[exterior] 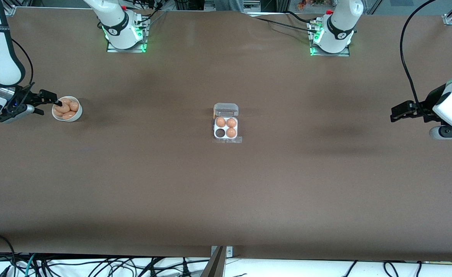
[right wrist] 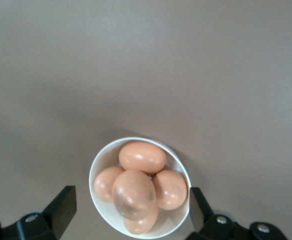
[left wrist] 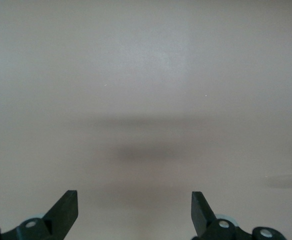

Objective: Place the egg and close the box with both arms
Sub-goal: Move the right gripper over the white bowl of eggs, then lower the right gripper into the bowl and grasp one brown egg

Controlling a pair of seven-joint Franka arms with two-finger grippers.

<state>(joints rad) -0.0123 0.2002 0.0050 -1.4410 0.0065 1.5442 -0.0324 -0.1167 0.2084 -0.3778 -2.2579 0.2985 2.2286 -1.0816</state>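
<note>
Right gripper (right wrist: 131,212) hangs jaws wide open, empty, over the round white bowl (exterior: 75,114) of orange-brown eggs (right wrist: 134,194); left gripper (left wrist: 135,212) waits open over bare brown counter (exterior: 226,192); clear-plastic box (exterior: 226,128) sits mid-counter, lid up

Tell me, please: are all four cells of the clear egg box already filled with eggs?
No. In the front view the box holds three eggs, and the cell nearer the camera, toward the right arm's end, is dark and empty.
</note>
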